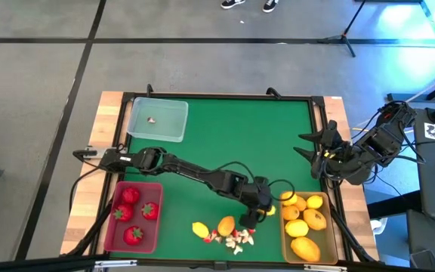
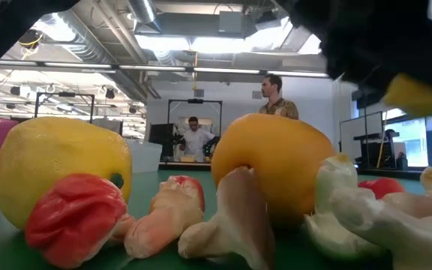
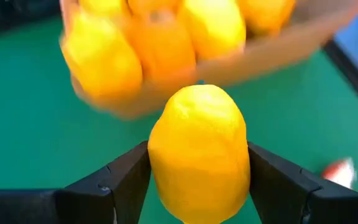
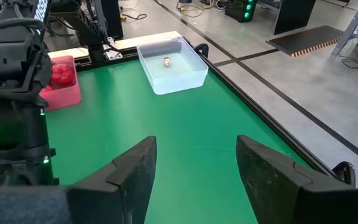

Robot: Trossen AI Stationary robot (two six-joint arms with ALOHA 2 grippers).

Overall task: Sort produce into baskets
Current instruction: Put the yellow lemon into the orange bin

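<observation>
My left gripper (image 1: 266, 211) is shut on a yellow lemon (image 3: 199, 152), just left of the tan basket (image 1: 287, 240), which holds several yellow and orange lemons. On the mat by the near edge lie a yellow lemon (image 1: 200, 229), an orange lemon (image 1: 226, 224) and several small white-and-red bits (image 1: 237, 239). The red basket (image 1: 112, 227) holds four strawberries. The clear basket (image 1: 157, 119) at the far left holds one tiny bit. My right gripper (image 4: 194, 165) stands open with nothing in it at the table's right edge. My left gripper pinches the yellow lemon between its two fingers (image 3: 126, 177), one on each side of the lemon's middle (image 3: 160, 162). The fingers slant down toward the table's right side. The lemon is lifted clear of the mat (image 2: 418, 94), one end pointing toward the tan basket.
A raised dark frame (image 1: 225, 97) borders the green mat. Much of the mat between the clear basket and the near row of produce is bare (image 1: 225, 136). People stand in the room beyond the table (image 2: 276, 94).
</observation>
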